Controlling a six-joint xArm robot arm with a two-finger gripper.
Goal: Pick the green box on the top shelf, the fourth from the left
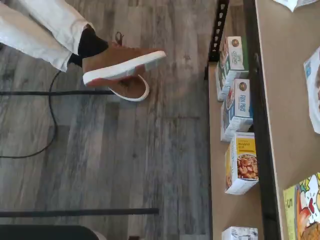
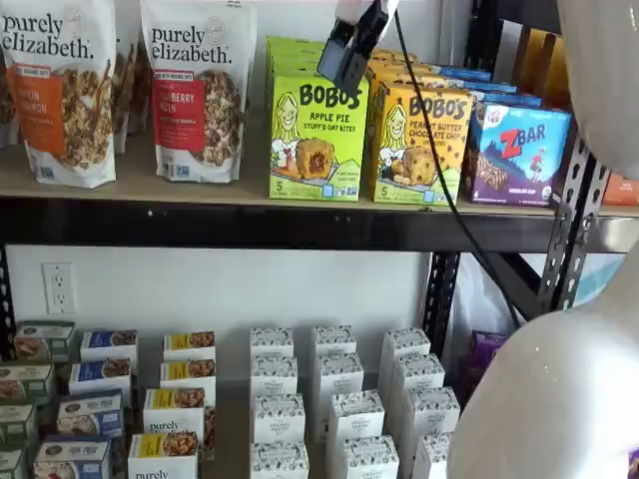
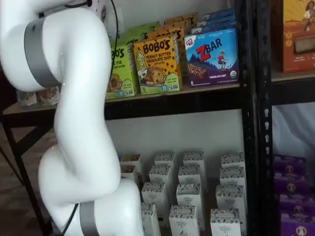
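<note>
The green box (image 2: 318, 135) stands upright on the top shelf (image 2: 150, 190), a lime carton marked Bobo's Apple Pie. In a shelf view the arm covers part of the green box (image 3: 118, 69). The gripper (image 2: 349, 55) hangs from the upper edge in front of the carton's top right corner, black fingers tilted, a cable beside them. It is open and holds nothing. The wrist view catches one corner of the green box (image 1: 301, 210) on the tan shelf board (image 1: 285, 100).
The orange-yellow Bobo's box (image 2: 419, 145) touches the green one's right side, then a blue ZBar box (image 2: 517, 155). Granola bags (image 2: 195, 90) stand to its left. Small cartons (image 2: 334, 399) fill the lower level. A person's shoe (image 1: 122, 62) is in view, worn on the foot, and cables lie on the floor.
</note>
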